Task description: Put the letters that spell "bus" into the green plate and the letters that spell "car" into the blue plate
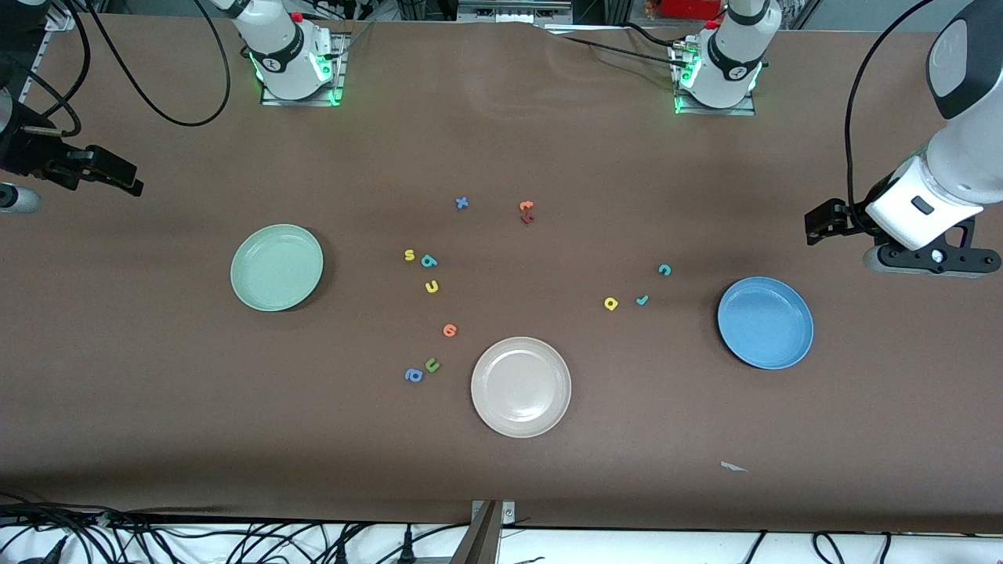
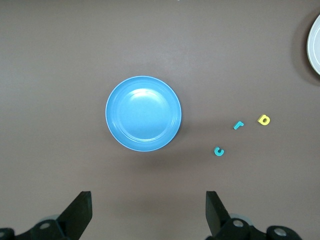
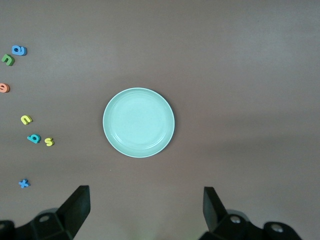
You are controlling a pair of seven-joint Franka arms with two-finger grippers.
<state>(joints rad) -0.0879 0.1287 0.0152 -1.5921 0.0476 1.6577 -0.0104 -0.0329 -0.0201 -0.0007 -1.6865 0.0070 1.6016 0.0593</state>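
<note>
The letters that spell "bus" (image 3: 35, 134) lie flat on the tabletop beside the green plate (image 3: 138, 122), below the right tool (image 3: 142, 212), jaws apart — light, soft foam, best pinched across edges; left tool (image 2: 149, 215), also apart, hangs over the blue plate (image 2: 143, 113).

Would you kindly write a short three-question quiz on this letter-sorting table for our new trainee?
1. True or false: the green plate already holds a letter.
2. Which plate lies nearest the front camera? A) blue plate B) cream-white plate C) green plate
3. Fill in: the teal c, teal r and yellow a lie on the table between the cream-white plate and the ___ plate.

Key: 1 false, it holds nothing; 2 B; 3 blue. Both the left tool and right tool wait open, high over the table ends.
</note>
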